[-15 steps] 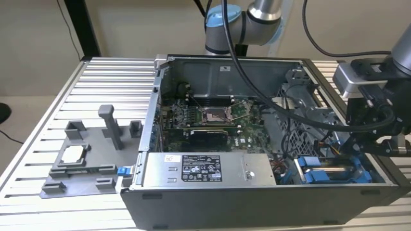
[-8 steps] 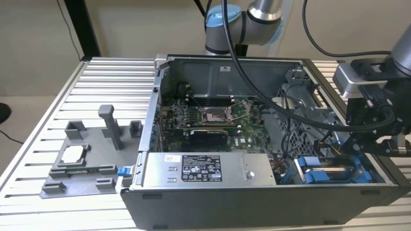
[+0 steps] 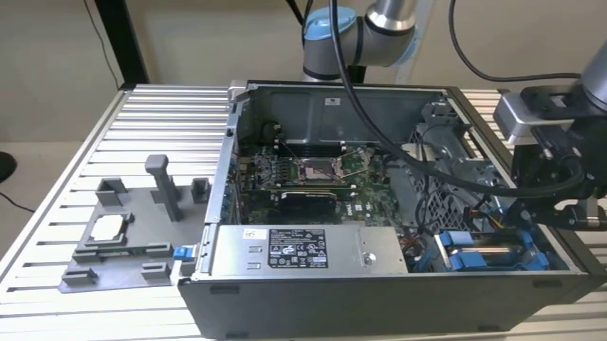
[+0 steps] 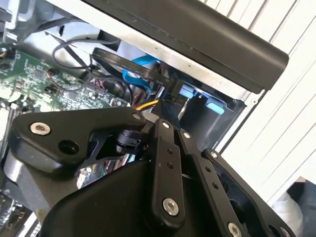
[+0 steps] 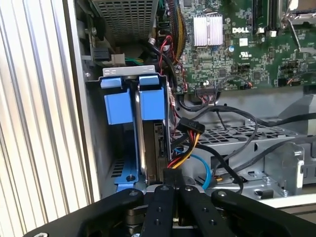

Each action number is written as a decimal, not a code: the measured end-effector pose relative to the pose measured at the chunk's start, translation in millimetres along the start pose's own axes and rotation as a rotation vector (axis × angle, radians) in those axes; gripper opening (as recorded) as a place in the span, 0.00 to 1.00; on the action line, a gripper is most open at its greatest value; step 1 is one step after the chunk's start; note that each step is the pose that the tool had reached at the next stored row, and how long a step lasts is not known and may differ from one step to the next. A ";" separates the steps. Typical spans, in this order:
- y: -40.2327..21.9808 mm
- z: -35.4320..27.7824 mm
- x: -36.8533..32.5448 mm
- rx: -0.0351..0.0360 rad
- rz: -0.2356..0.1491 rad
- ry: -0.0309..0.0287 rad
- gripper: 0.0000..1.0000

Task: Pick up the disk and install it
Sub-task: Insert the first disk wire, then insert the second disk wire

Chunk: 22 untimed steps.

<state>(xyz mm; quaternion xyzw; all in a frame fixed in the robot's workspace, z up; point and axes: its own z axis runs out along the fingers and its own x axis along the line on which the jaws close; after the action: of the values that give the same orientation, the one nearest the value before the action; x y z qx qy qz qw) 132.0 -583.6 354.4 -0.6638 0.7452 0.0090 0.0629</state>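
Inside the open computer case [image 3: 313, 298], the disk [image 5: 150, 143] stands on edge in its blue bracket bay; my gripper [image 5: 170, 195] hangs just above it, clenched.

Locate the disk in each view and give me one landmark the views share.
Exterior view: the disk stands on edge in the blue bay at the computer case's near corner, toward the exterior view's right, below the gripper.
First wrist view: the disk sits upright between blue brackets, just beyond the gripper linkage.
Second wrist view: I cannot make it out.
Shared landmark: the green motherboard.
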 end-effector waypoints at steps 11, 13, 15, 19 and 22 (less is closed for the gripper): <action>-4.5 -6.6 15.0 -0.0244 0.007 -0.0554 0.00; -4.8 -7.0 17.4 -0.0265 0.007 -0.0584 0.00; -5.2 -7.1 18.4 -0.0279 0.007 -0.0595 0.00; -6.3 -7.7 23.3 -0.0349 0.009 -0.0659 1.00; -8.2 -7.9 26.6 -0.0384 0.010 -0.0782 1.00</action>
<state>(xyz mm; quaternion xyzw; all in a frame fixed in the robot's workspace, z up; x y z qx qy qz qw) 136.5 -611.7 360.0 -0.6604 0.7451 0.0495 0.0792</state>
